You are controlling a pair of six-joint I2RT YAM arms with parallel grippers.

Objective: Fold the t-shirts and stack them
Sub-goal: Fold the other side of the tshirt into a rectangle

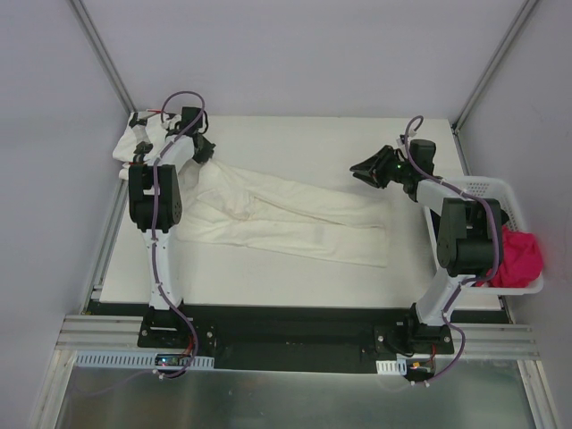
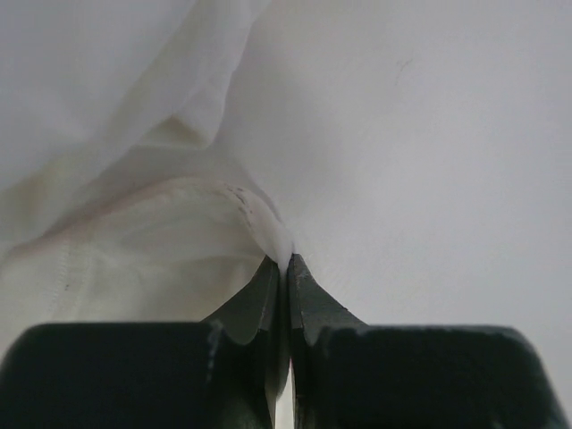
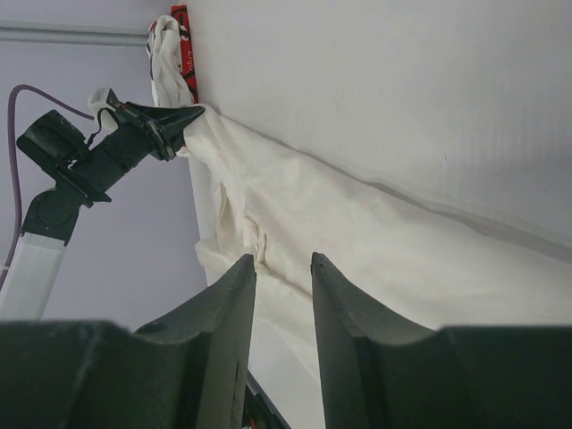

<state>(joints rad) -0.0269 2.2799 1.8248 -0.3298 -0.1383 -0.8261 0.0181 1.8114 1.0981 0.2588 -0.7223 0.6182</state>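
With left gripper [image 1: 200,146] clamped shut on edge of cream trousers [image 1: 295,219] at far left of table [image 1: 268,286], cloth strung out toward centre-right, right gripper [image 1: 362,170] half open, empty, near that end: lower right onto free hem, pinch both layers, tension evenly before folding.

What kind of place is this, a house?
Probably a robot testing lab, not a house: two robot arms bolted to a metal frame, a white table boxed in by grey panels, and a pair of cream trousers spread on it.
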